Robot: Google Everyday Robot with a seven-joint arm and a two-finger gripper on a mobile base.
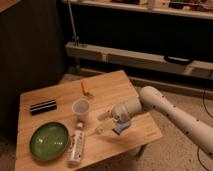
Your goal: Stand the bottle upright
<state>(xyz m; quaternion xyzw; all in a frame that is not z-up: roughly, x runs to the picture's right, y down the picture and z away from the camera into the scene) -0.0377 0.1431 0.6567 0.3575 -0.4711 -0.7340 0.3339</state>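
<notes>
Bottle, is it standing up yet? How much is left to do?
Nothing looks done yet: the bottle lies flat on the wooden table, beside the green plate. In hand: the tool hovers close by, near the bottle's cap end, apart from it. Left: grip the bottle and tip it upright.
</notes>
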